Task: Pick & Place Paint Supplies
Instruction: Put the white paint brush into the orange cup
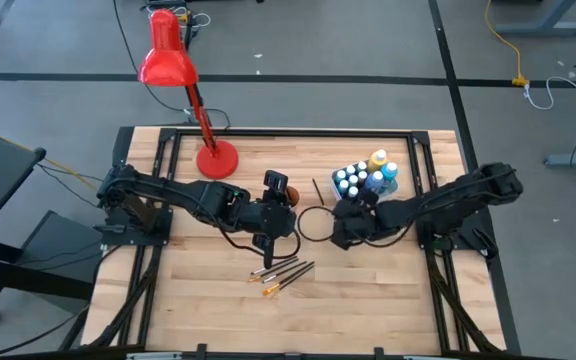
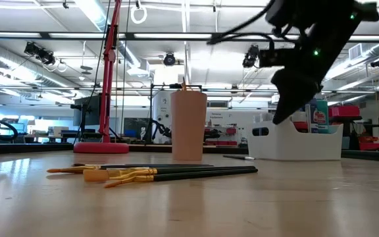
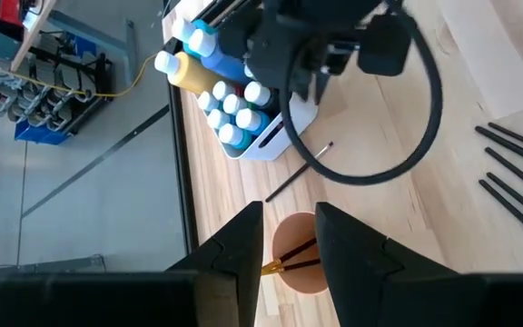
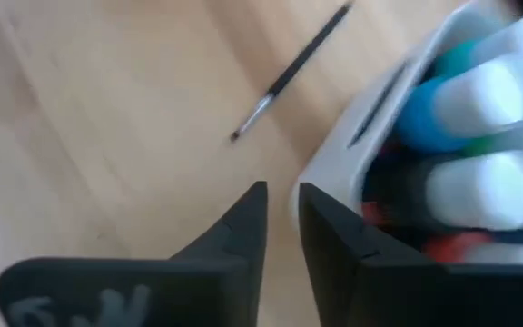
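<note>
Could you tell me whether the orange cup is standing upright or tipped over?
Upright. In the low view the cup stands straight on the table, and a brush tip pokes from its top.

A red desk lamp [image 1: 173, 70], its shade, stem and round base all red, is seen near the table's far edge. The table [image 1: 218, 300] is of pale, light-brown wood grain, framed by black rails. The tub [image 3: 275, 136] at the far right corner is white, and the paint bottles [image 1: 366, 178] in it are shown with white caps over blue bodies, one being yellow. The small cup [image 2: 189, 125] near the table's middle is orange. The paintbrushes [image 2: 170, 173] toward the near edge are dark-handled with orange-yellow ends. Both arms and a looped cable [image 1: 313, 222] are black.
</note>
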Tool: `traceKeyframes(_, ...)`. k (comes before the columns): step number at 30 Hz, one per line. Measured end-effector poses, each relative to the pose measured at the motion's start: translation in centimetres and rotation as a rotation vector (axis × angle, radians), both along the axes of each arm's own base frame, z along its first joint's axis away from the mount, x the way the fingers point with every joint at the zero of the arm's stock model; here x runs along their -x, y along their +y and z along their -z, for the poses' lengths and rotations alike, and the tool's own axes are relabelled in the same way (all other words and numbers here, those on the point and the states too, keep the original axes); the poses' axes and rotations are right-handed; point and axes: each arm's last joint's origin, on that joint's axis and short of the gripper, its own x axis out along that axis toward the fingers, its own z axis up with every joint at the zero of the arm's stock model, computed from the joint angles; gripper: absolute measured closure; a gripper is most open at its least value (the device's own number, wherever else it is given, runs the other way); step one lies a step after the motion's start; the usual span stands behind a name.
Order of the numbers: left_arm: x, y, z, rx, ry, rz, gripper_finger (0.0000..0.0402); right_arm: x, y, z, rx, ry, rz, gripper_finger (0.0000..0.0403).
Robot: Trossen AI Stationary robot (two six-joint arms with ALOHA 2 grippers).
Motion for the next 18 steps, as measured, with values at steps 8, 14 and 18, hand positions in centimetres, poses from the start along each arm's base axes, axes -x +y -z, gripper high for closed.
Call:
traceKeyframes(8,0.0,0.0,0.0,0.002,-0.002,-0.001,0.029,0.9,-2.0,3.0,-0.009,0.026,0.034,0.0397)
traceKeyframes(14,-0.1,0.1,0.0,0.001,-0.008,-0.001,0.029,0.7,-3.8,3.1,0.056,0.028,0.056,0.0399)
traceKeyframes(18,-0.1,0.0,0.0,0.002,-0.008,-0.001,0.029,0.1,-5.0,2.8,0.079,-0.013,0.053,0.0399)
